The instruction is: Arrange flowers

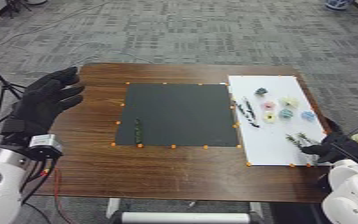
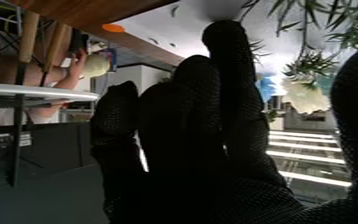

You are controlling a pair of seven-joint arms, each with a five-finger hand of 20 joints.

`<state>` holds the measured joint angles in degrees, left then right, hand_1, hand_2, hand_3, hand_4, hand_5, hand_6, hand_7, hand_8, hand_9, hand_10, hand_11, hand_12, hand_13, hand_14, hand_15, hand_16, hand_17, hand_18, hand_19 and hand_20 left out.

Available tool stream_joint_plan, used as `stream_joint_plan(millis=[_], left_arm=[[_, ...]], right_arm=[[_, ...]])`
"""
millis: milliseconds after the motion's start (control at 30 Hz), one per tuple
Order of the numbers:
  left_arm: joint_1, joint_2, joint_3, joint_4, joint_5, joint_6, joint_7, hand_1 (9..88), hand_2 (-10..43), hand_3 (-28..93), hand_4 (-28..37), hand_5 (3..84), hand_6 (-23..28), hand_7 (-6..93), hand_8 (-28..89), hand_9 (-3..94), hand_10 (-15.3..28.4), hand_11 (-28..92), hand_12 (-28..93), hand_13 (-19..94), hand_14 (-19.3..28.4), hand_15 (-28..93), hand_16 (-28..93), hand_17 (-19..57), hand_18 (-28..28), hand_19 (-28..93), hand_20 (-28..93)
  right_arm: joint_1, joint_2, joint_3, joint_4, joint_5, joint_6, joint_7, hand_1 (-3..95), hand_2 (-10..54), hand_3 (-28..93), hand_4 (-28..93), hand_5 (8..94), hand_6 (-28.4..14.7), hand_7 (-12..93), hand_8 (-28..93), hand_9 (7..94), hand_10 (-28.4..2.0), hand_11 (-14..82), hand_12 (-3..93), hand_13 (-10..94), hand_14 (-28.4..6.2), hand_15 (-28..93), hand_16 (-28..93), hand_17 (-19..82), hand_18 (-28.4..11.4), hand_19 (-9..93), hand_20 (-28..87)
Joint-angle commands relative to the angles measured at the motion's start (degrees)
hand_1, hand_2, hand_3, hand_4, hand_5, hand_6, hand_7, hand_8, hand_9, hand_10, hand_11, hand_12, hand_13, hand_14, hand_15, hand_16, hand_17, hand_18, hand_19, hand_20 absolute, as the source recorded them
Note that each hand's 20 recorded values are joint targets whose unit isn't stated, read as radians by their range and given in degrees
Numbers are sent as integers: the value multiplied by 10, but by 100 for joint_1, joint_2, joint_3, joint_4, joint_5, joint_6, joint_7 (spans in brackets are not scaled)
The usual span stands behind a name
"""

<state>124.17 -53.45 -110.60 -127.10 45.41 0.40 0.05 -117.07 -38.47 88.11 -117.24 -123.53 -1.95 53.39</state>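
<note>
Right hand mostly closed, fingers curled, thumb apart. Green sprigs beside its fingers; lower ends unclear, contact uncertain.

Gray carpet around brown table

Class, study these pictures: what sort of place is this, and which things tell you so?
Probably a robotics lab or test room: a robot's gloved left hand by a wooden table, orange markers edging a dark sheet, and grey carpeted floor.
</note>
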Motion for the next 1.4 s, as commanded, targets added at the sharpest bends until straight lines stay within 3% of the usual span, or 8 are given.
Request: stream_joint_plan(millis=[33, 100, 167, 367, 567, 733, 900, 1400], left_arm=[[39, -52, -28, -36, -11, 52, -21, 274, -42, 682, -238, 278, 27, 231, -108, 195, 103, 287, 201, 120, 134, 523, -49, -94, 195, 415, 122], [53, -42, -48, -43, -17, 63, -2, 274, -41, 682, -238, 279, 28, 230, -108, 195, 103, 288, 201, 120, 134, 522, -49, -95, 196, 415, 123], [44, -34, -55, -49, -24, 74, 2, 274, -40, 681, -237, 278, 28, 229, -107, 195, 103, 288, 201, 120, 134, 523, -49, -95, 196, 416, 123], [118, -20, -163, -93, -19, 107, -6, 274, -40, 683, -237, 278, 27, 231, -107, 195, 102, 287, 202, 120, 134, 523, -50, -95, 196, 416, 122], [143, -30, -197, -115, -18, 141, -6, 273, -40, 685, -237, 280, 27, 231, -108, 196, 103, 287, 201, 121, 135, 523, -49, -95, 196, 416, 122], [62, 23, -205, -85, -20, 149, -33, 273, -40, 685, -238, 280, 27, 233, -108, 195, 101, 287, 202, 120, 135, 521, -49, -95, 196, 416, 122], [-87, 75, -101, -38, -12, 116, -49, 273, -40, 686, -238, 280, 27, 232, -109, 196, 103, 287, 202, 121, 135, 522, -48, -95, 196, 415, 122], [-334, 153, 164, 78, -14, 56, -96, 273, -40, 685, -237, 279, 26, 231, -108, 196, 103, 285, 202, 121, 134, 520, -48, -95, 196, 415, 122]], right_arm=[[174, -23, -288, 115, 4, -93, 296, 353, -95, 795, -273, 631, -18, 509, 86, 658, -130, 594, 493, 589, -136, 801, 418, 267, -233, 819, 527], [194, -23, -328, 152, 6, -136, 262, 418, -95, 803, -244, 669, -10, 520, 157, 706, -122, 550, 576, 620, -132, 806, 421, 286, -232, 833, 525], [165, -20, -319, 145, 35, 0, 228, 431, -95, 810, -233, 687, -4, 531, 170, 729, -119, 552, 587, 636, -131, 816, 425, 295, -234, 842, 526], [340, 172, -527, -114, -394, 1198, -25, 397, -91, 839, -157, 717, -1, 558, 224, 765, -119, 626, 545, 677, -132, 854, 452, 319, -241, 884, 543], [1478, 339, -1356, -398, -52, 2167, -541, 353, -83, 860, -98, 770, 33, 560, 293, 840, -95, 649, 516, 761, -109, 865, 449, 398, -244, 930, 551], [2951, -98, -2659, -293, 73, 2041, -887, 326, -58, 875, -89, 808, 38, 533, 326, 868, -87, 648, 509, 795, -102, 865, 444, 433, -243, 932, 570], [3852, -812, -3749, -41, 123, 1851, -1166, 316, -48, 881, -83, 834, 40, 509, 323, 887, -82, 640, 505, 817, -96, 860, 441, 455, -243, 932, 581], [5342, -2448, -6106, 1894, -316, 820, -1009, 317, -43, 876, -79, 821, 31, 525, 322, 869, -88, 656, 524, 788, -108, 879, 463, 424, -244, 932, 599]])
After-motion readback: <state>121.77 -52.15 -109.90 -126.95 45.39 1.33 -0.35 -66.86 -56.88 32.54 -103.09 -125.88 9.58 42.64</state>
